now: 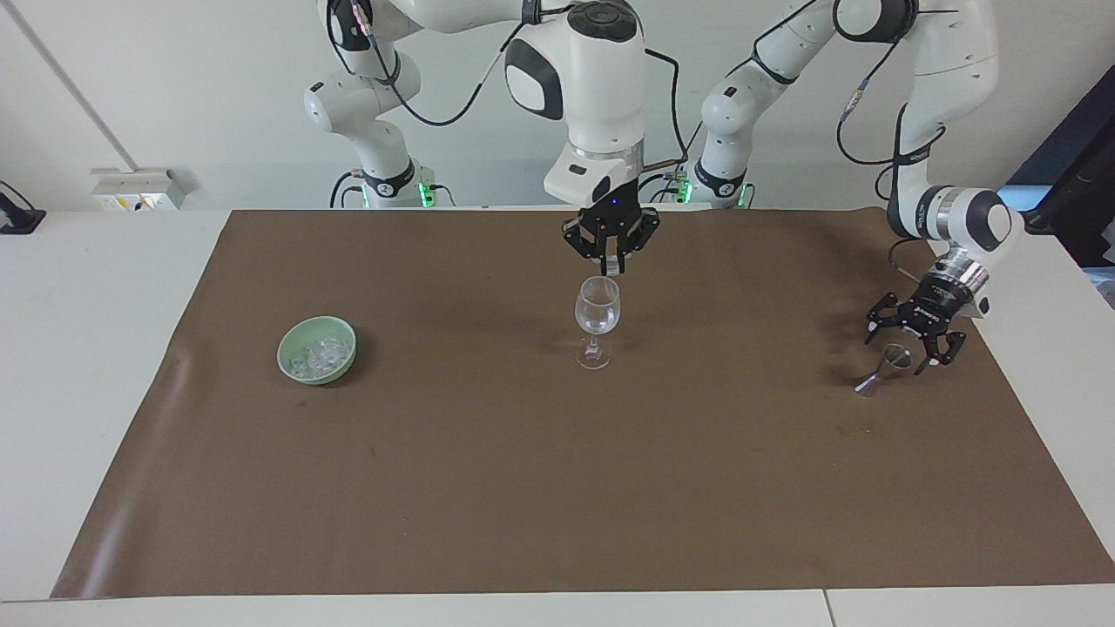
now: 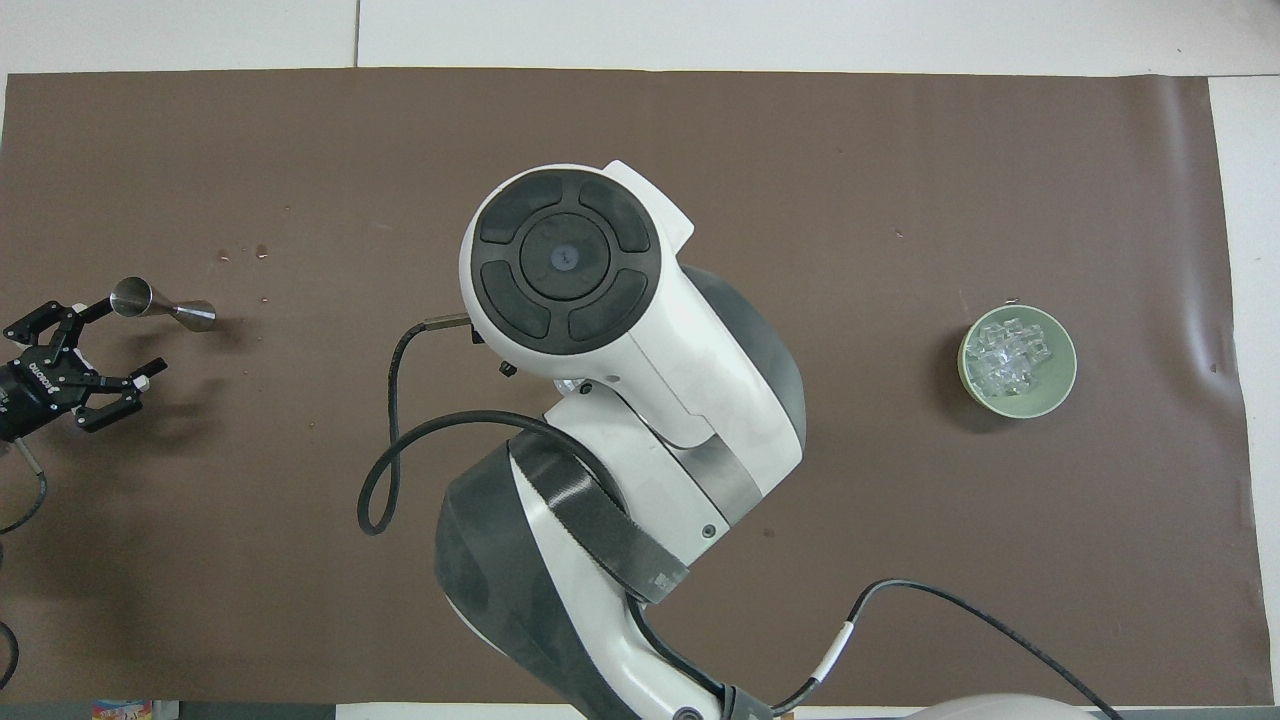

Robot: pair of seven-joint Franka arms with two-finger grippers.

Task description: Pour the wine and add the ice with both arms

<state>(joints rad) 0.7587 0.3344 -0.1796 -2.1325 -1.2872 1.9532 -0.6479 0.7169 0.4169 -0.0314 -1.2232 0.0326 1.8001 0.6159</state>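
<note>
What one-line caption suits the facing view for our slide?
Right pincer poised over clear stemmed wine glass; left pincer open beside small metal jigger; pale green bowl holds ice.

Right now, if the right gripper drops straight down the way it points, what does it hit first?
The wine glass. The right gripper hangs just over its rim, pointing down, so the rim or the open bowl comes first. Whether it is exactly centred is unclear, since the arm hides the glass from overhead.
</note>
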